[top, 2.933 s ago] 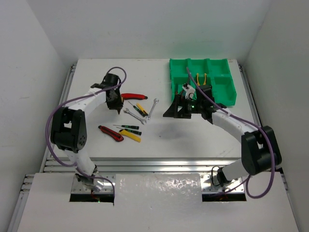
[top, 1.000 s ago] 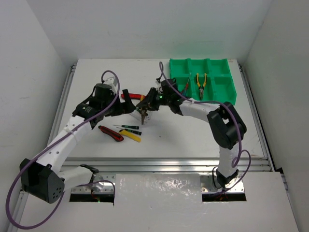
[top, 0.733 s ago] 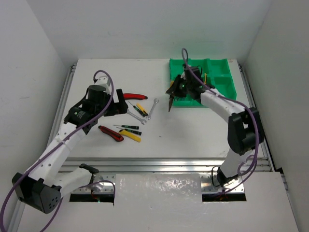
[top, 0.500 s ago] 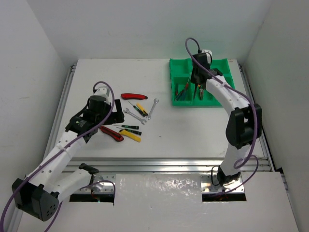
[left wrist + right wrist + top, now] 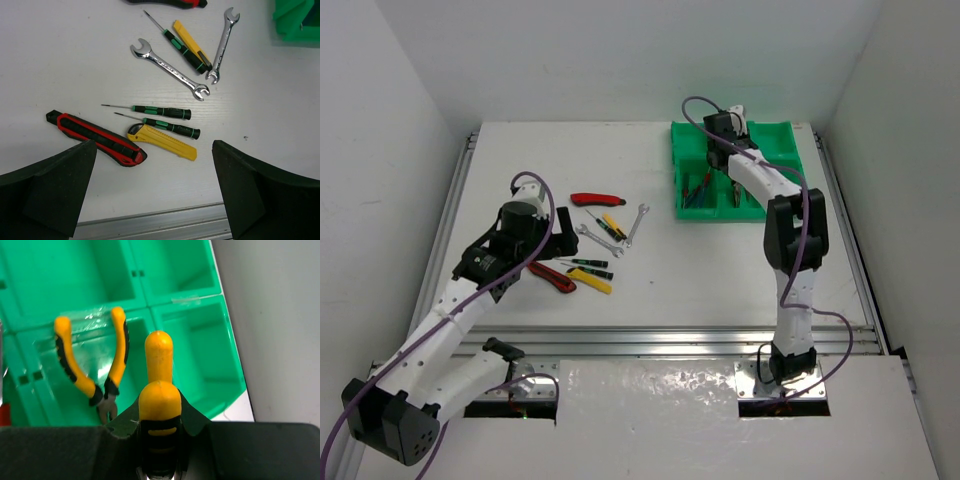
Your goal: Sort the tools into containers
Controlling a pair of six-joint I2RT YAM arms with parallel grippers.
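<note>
Several tools lie loose mid-table: a red utility knife (image 5: 597, 199), two silver wrenches (image 5: 598, 240) (image 5: 170, 70), three green-handled screwdrivers (image 5: 155, 111), a yellow knife (image 5: 162, 142) and a red-black knife (image 5: 95, 139). My left gripper (image 5: 535, 235) (image 5: 155, 200) hangs open above the table, just short of them, holding nothing. The green containers (image 5: 790, 150) (image 5: 200, 330) stand at the back right. My right gripper (image 5: 723, 135) (image 5: 160, 440) is over them, shut on yellow-handled pliers (image 5: 160, 385). Another pair of pliers (image 5: 92, 365) lies in a compartment below.
Red-handled screwdrivers (image 5: 698, 188) lie in the tray's near-left compartment. An aluminium rail (image 5: 165, 225) runs along the table's near edge under my left arm. White walls close in the table on three sides.
My right arm has swung from the tool pile to over the green tray, carrying the yellow-handled pliers. My left arm has pulled back from the pile toward the near left.
</note>
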